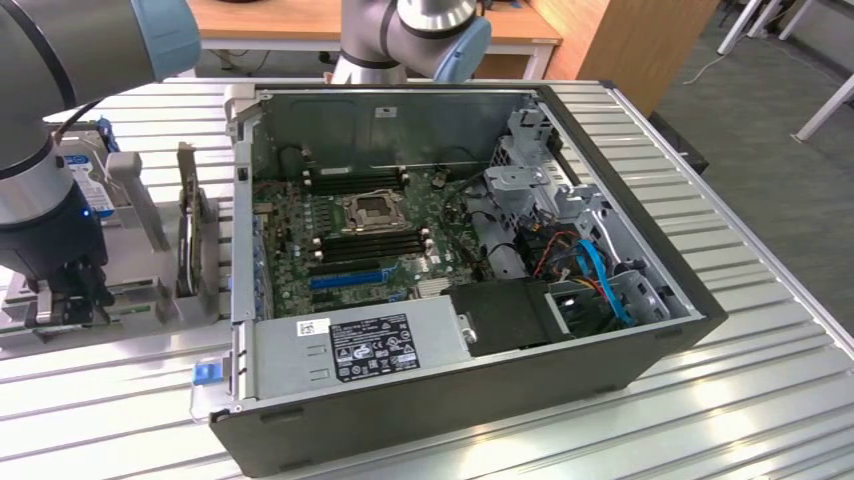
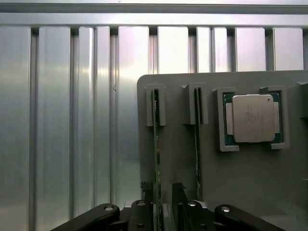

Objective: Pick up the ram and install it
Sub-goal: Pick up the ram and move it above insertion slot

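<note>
Two rams stand on edge in slots of a grey holder tray (image 2: 178, 110). One ram (image 2: 155, 139) is a thin green stick that runs down between my gripper's (image 2: 162, 186) dark fingers, close beside one finger (image 2: 147, 191) with a gap to the other. The jaws stand apart around it. A second ram stick (image 2: 197, 144) stands in the neighbouring slot, outside the fingers. In the exterior view my gripper (image 1: 67, 305) hangs low over the holder (image 1: 134, 300) at the exterior view's left, beside the open computer case (image 1: 641, 340).
A square silver processor (image 2: 252, 118) lies in its own pocket of the tray. The motherboard (image 1: 360, 230) with dark memory slots lies inside the case. A hard drive with a blue label (image 1: 83, 175) and a dark upright part (image 1: 195, 240) stand near the holder. Ribbed metal table (image 2: 57, 120) surrounds it.
</note>
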`<action>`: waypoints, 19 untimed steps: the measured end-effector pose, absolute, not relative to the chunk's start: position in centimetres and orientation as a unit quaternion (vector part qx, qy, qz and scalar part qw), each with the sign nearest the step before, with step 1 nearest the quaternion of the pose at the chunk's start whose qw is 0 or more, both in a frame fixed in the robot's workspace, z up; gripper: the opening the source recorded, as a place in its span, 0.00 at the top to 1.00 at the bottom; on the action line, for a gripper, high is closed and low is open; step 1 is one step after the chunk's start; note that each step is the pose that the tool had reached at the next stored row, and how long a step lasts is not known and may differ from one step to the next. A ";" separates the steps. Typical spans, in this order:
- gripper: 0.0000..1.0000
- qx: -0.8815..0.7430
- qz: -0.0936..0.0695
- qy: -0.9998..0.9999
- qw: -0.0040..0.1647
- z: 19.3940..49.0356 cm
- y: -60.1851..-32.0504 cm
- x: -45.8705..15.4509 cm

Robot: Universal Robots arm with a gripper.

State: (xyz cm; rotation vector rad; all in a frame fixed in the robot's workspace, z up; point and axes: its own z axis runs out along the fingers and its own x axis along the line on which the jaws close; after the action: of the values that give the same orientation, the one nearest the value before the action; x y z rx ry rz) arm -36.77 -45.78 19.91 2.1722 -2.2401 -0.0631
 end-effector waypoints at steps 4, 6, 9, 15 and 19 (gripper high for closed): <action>0.70 0.696 -0.020 -0.718 0.010 19.9 -45.8 -36.8; 0.70 0.696 -0.020 -0.718 0.010 19.9 -45.8 -36.8; 0.72 0.696 -0.020 -0.718 0.010 19.9 -45.8 -36.8; 0.79 0.696 -0.020 -0.718 0.010 19.9 -45.8 -36.8; 0.79 0.696 -0.020 -0.718 0.010 19.9 -45.8 -36.8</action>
State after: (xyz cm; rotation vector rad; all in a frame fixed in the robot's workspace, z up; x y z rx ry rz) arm -36.77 -45.79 19.90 2.1723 -2.2401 -0.0631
